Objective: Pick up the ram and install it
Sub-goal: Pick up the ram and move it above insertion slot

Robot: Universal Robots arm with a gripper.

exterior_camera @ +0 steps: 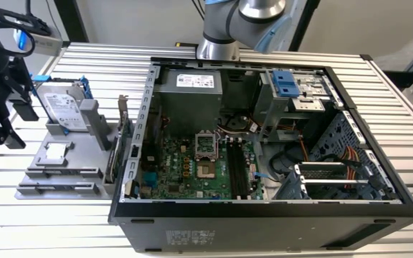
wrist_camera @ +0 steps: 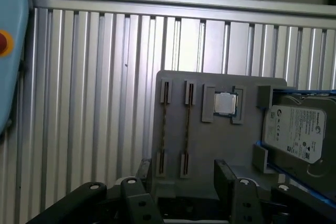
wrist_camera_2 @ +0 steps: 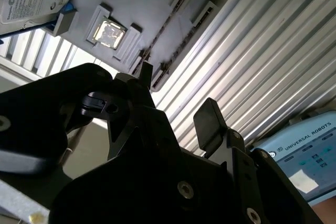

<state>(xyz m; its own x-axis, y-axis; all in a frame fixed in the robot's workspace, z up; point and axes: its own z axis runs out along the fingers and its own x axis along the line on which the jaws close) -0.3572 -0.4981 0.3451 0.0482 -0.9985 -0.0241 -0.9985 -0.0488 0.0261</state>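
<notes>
The hand [wrist_camera: 184,178], jaws spread and empty, hangs above the gray holder [wrist_camera: 220,140], in whose slot the ram [wrist_camera: 186,129] stands on edge; judged light, stiff and fragile, it is best pinched across its flat faces at mid-length.

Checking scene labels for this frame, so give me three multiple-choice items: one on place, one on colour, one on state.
1. Where does the claw hang?
A over the grey tray
B inside the computer case
C over the bare table slats

2. What colour are the rails on the hard drive?
A red
B blue
C yellow

3. What state is the claw in?
A shut on a part
B shut, empty
C open, empty

Key:
1 A, both wrist views look past the fingers onto the tray.
2 B, a blue edge runs along the drive.
3 C, the fingers stand apart with nothing between them.
</notes>
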